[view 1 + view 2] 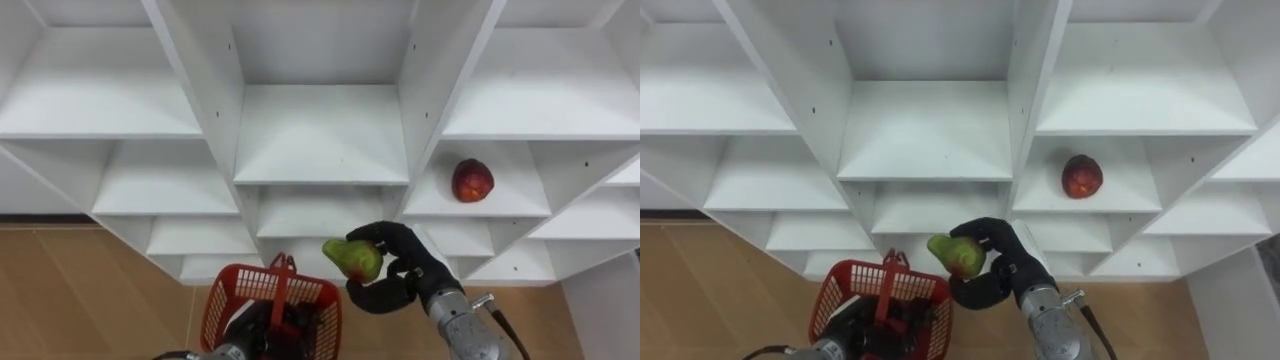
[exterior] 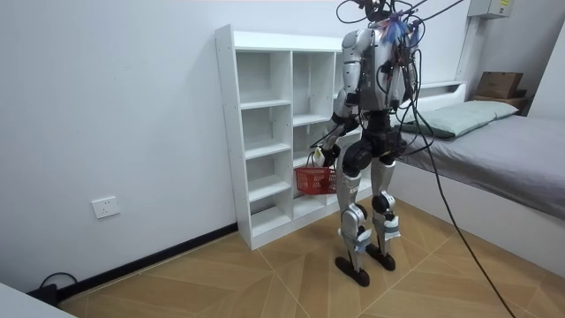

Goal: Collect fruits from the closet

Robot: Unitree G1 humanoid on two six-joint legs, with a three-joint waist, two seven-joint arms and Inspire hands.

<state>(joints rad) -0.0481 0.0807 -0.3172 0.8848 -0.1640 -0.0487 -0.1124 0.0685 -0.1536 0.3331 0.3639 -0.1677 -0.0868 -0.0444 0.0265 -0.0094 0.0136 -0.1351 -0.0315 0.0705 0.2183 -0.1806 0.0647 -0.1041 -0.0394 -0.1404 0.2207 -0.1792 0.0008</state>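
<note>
curling my right fingers (image 1: pixel 378 232) over the top of the green pear (image 1: pixel 353 259), with the thumb coming up under it, i am gripping it in my right hand (image 1: pixel 410 272) so it is not rolling out while it is hanging in open air. i am holding it out in front of the white closet (image 1: pixel 320 135), clear of the shelves, just to the right of the red basket (image 1: pixel 222 302) and a little above it. i am judging that the basket is where the pear is going.

the basket is sitting low at my left side with its handle (image 1: pixel 284 272) standing upright. my left hand (image 1: pixel 238 338) is showing dark against its near wall, and i cannot tell how those fingers are set. something dark is lying inside the basket, too unclear to name. the upright handle is standing between the pear and the basket's middle, so i am thinking the drop is needing to go in on the right of it.

further out, a red fruit (image 1: pixel 472 181), apple or peach i cannot tell, is resting alone on a shelf in the right-hand column, up and to the right of my hand, untouched. in the room view i am standing upright close before the closet, with a bed (image 2: pixel 494 132) lying at the room view's right.
</note>
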